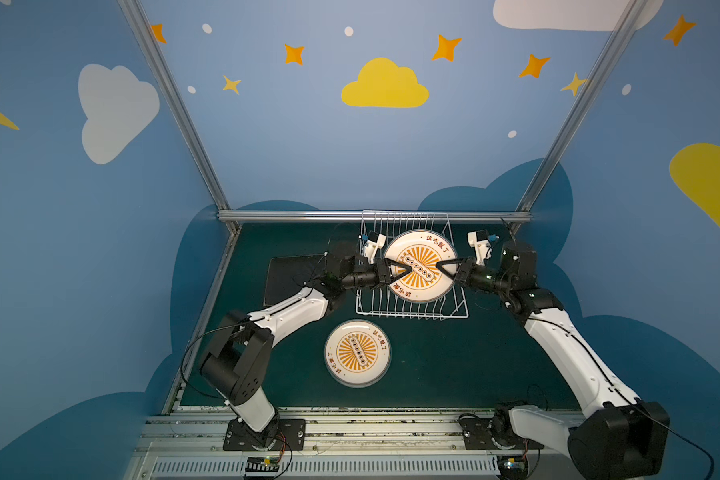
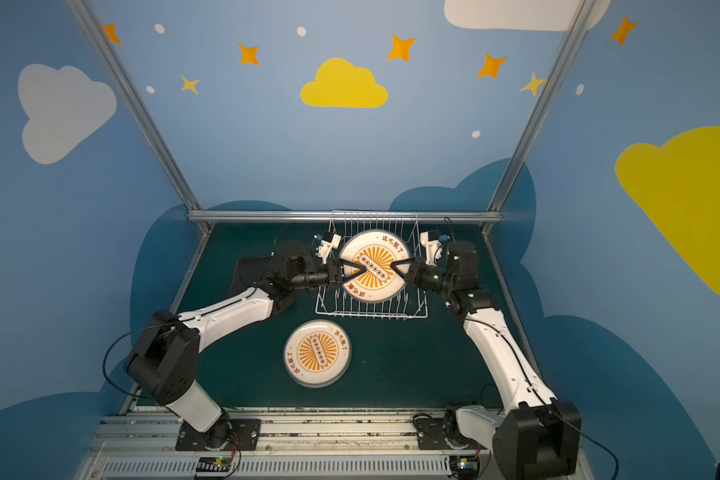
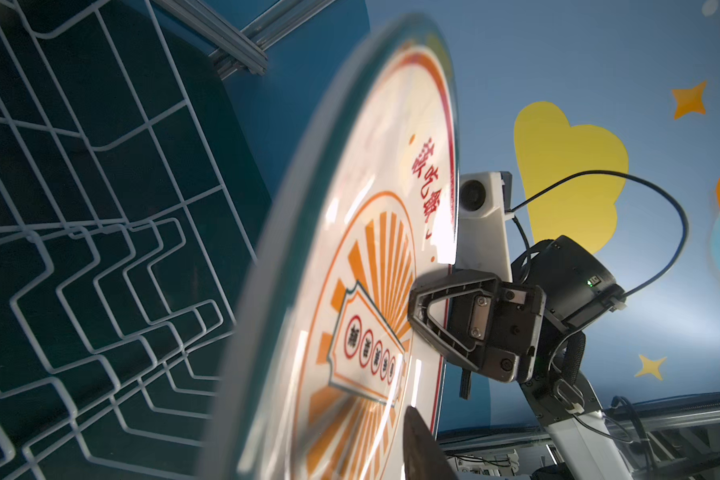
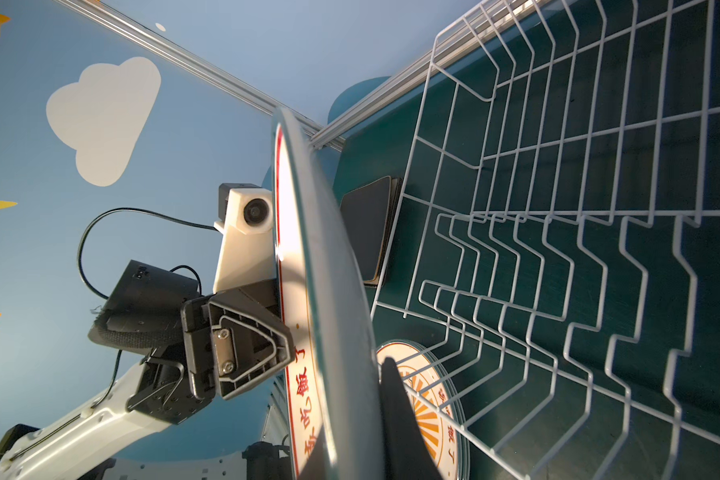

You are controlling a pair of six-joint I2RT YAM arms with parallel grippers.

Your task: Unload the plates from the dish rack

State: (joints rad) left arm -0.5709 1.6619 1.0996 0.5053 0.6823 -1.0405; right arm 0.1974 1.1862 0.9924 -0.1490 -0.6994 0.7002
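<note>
A round white plate with an orange sunburst centre hangs tilted above the white wire dish rack, held at both sides. My left gripper is shut on its left rim; a finger presses the printed face. My right gripper is shut on the right rim, one finger lying against the plate's back. No other plate shows in the rack. A second round plate lies face up on the table in front of the rack.
A stack of black-backed square plates lies face down left of the rack. A metal rail runs along the back edge just behind the rack. Green table surface lies bare at front right.
</note>
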